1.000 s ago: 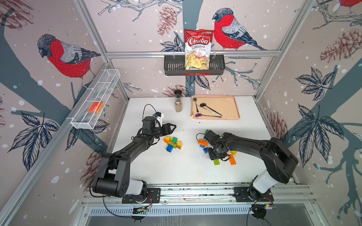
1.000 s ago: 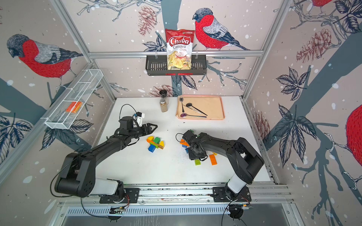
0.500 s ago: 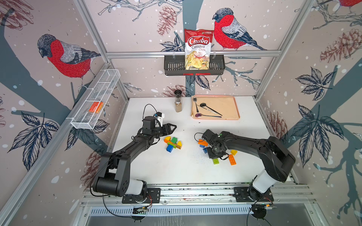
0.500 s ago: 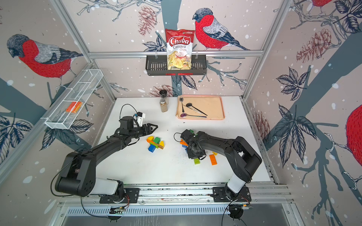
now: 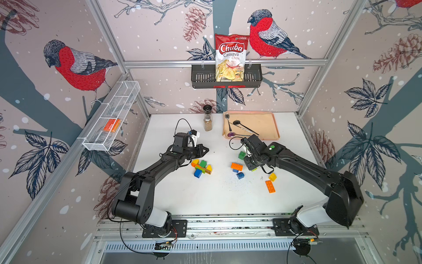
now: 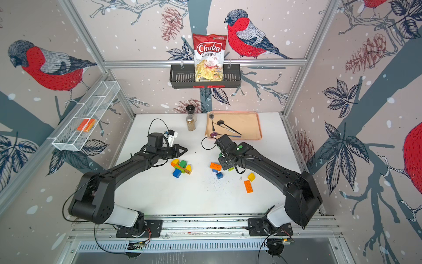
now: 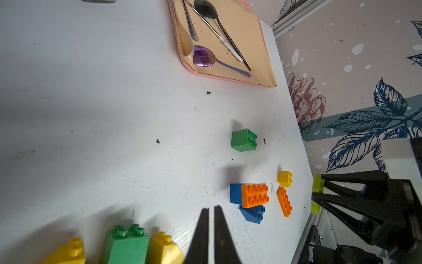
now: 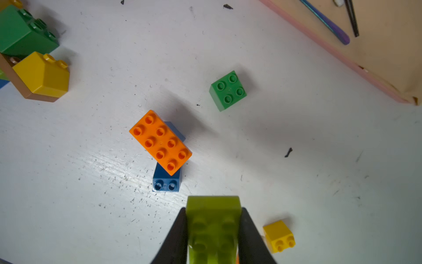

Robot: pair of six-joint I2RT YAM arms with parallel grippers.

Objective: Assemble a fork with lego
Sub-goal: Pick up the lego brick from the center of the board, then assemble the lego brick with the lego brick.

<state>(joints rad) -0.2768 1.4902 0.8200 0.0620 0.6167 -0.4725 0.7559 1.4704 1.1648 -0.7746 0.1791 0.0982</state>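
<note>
My right gripper is shut on a long lime green lego brick, held well above the table; in a top view the brick peeps out under the gripper. Loose lego lies around it: an orange brick stacked on a blue one, a blue brick, a green square, a yellow one and a flat orange brick. A joined cluster of yellow, green, brown and blue lego lies left of these. My left gripper is shut and empty, just beyond the cluster.
A beige tray with spoons sits at the back right, a spice jar beside it. A wire basket on the left wall holds a smooth orange block. A chips bag stands in the black rack on the back wall.
The left gripper's jaws have closed on nothing. The right gripper has closed on the lime green brick and carried it off the table, away from the front edge.
</note>
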